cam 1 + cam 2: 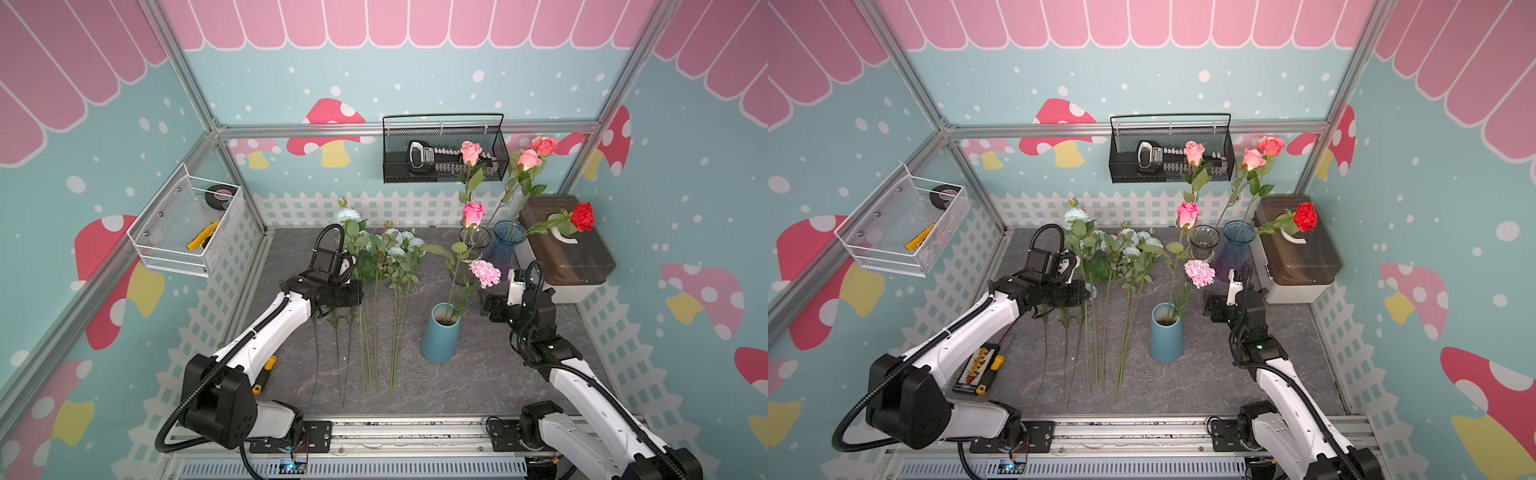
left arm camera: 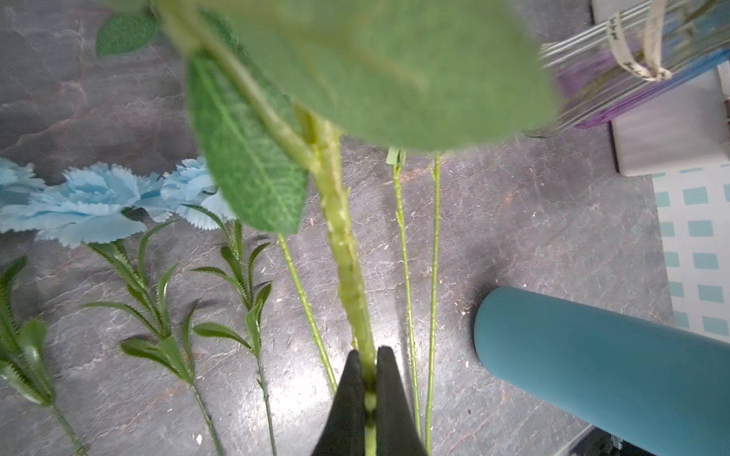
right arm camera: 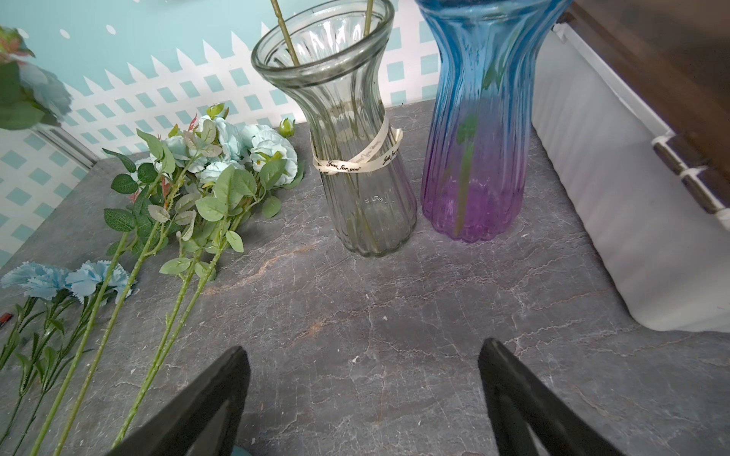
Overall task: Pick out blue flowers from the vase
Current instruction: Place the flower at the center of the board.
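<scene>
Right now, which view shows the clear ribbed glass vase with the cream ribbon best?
The right wrist view: the clear ribbed glass vase is close, nearly whole, its ribbon lettering readable. Both top views show it small, the left wrist view only a blurred part.

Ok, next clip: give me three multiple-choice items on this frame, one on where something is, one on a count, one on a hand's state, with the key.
1. The red rose stands in: A the teal vase; B the blue-purple glass vase; C the clear glass vase.
2. Vases standing on the table: A one; B two; C three.
3. The left hand is: A shut on a green stem; B open and empty; C shut on the teal vase.

Key: 1 B, its stem runs into that vase's mouth in both top views. 2 C, the teal, clear and blue-purple ones. 3 A, the left wrist view shows it pinching the stem.
</scene>
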`<state>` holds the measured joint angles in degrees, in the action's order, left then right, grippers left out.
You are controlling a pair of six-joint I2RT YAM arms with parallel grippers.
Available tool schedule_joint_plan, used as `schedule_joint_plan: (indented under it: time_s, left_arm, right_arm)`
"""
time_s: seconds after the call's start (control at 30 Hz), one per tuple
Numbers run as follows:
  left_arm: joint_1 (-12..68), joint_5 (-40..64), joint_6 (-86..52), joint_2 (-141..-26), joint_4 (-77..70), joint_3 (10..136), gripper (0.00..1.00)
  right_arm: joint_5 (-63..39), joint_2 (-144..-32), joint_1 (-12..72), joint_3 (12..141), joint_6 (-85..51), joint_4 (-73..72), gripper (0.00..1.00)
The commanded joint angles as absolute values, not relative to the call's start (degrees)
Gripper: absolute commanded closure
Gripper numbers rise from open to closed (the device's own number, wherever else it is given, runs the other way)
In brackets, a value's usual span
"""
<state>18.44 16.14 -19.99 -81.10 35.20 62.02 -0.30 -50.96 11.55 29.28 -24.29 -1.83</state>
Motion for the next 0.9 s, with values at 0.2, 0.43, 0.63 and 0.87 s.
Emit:
schedule_joint_plan:
  time_s: [0.2, 0.43, 0.63, 0.87]
  left_arm:
    - [15.50, 18.13, -19.36, -86.77, 29.09, 61.98, 1.00]
    - [13.24, 15.86, -18.63, -91.13, 28.99, 62.15, 1.00]
    - [11.79, 15.19, -18.25, -95.12, 26.97, 61.63, 1.00]
    - [8.19, 16.40, -18.67, -97.43, 23.97, 60.65, 1.00]
  right_arm:
    - [-0.97, -51.24, 11.19, 28.56, -24.70, -3.39, 0.10]
    - [-1.14, -51.68, 11.16, 28.74, -24.74, -3.51, 0.10]
    - [-1.10, -51.70, 11.10, 28.66, -24.61, -3.43, 0.10]
    - [-1.45, -52.11, 11.08, 28.83, -24.70, -3.56, 0.10]
